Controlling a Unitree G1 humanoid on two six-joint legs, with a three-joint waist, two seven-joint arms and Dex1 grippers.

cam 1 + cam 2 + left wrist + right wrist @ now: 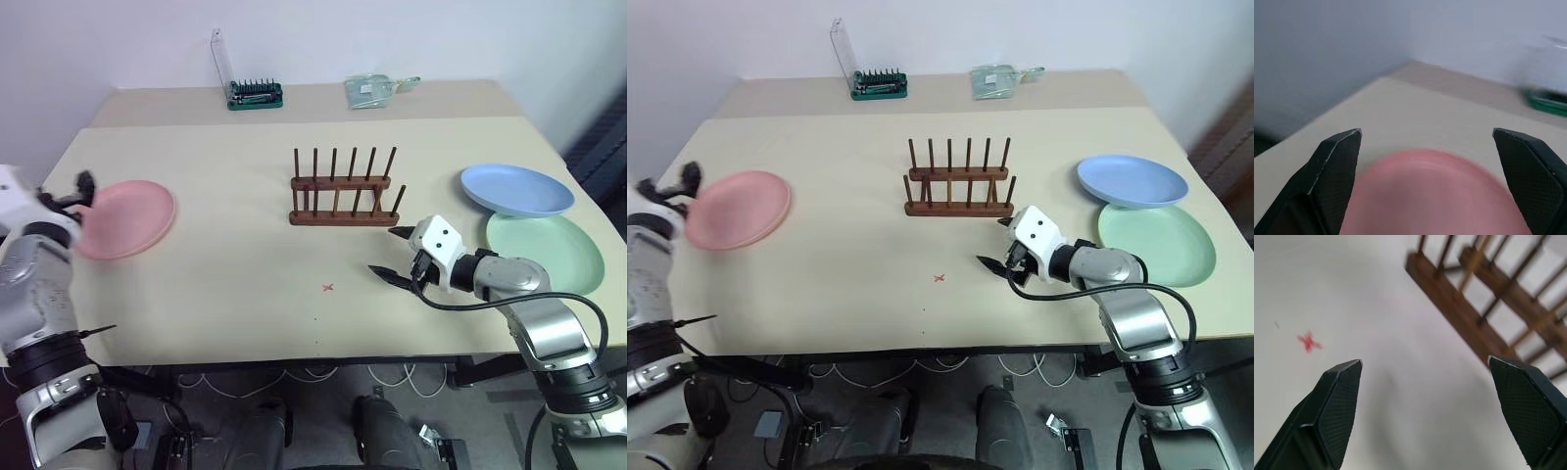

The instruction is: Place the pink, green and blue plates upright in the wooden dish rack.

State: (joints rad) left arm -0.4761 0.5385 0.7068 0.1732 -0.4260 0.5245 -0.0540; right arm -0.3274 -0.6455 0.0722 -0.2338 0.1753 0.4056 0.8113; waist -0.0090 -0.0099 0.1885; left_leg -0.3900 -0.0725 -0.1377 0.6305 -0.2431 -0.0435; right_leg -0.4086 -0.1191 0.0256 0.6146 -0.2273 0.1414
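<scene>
Tabletop stock, one beige table (245,294). Plates: three, all lying flat, none in the rack. Pink plate (125,217), one, near the table's left edge, directly ahead of the left gripper (1427,142), whose two fingers stand spread wide on either side of the plate's far rim in the left wrist view and grasp nothing; whether they touch the plate cannot be told. Blue plate (516,189), one, at the right end of the table, its near edge overlapping the far edge of the green plate (554,250), one, which lies closer to the front; both sit to the right of the right gripper (393,254), well apart from its fingertips. Right gripper: fingers released, spread wide, empty, hovering over bare table just in front of the rack's right end. Wooden dish rack (344,188), one, dark brown, at the table's centre, two rows of upright pegs on base rails, holding nothing. Red cross mark (328,287), one, on the tabletop in front of the rack and left of the right gripper. Along the far edge: green tray of tool bits (255,94), one, with a clear lid standing upright; a pale green packet (374,89), one, contents not discernible.
</scene>
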